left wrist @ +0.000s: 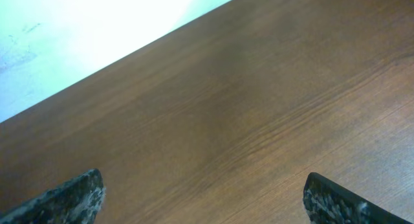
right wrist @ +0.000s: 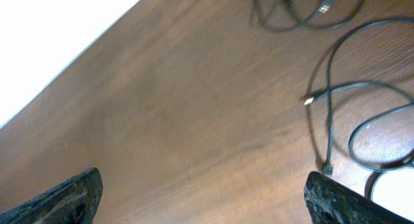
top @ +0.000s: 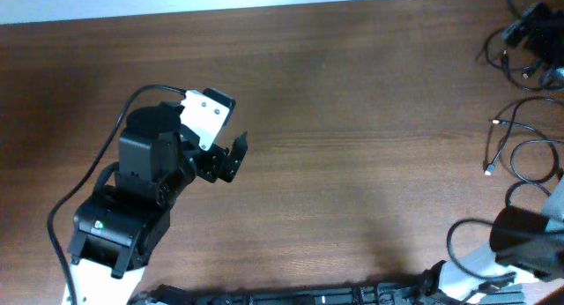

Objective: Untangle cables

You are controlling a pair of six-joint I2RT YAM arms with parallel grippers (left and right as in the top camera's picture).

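While both sets of jaws stand spread wide and hold nothing, the main risk lies in how the next grab is aimed. The cables [top: 520,146] lie at the far right edge of the desk [top: 352,146], one clump [top: 529,36] knotted near the top corner and looser loops below it, well apart from the left gripper [top: 231,155], which hangs over bare wood. The right gripper [right wrist: 200,198] looks down with the loose cords [right wrist: 362,127] off to its side, where two strands cross near a small plug tip [right wrist: 309,100]. Closing on that crossing would likely pinch both strands together and tighten the tangle instead of freeing it. A pull toward the edge could also drag a loop off the desk, or snag it on the arm's own thicker wire nearby.
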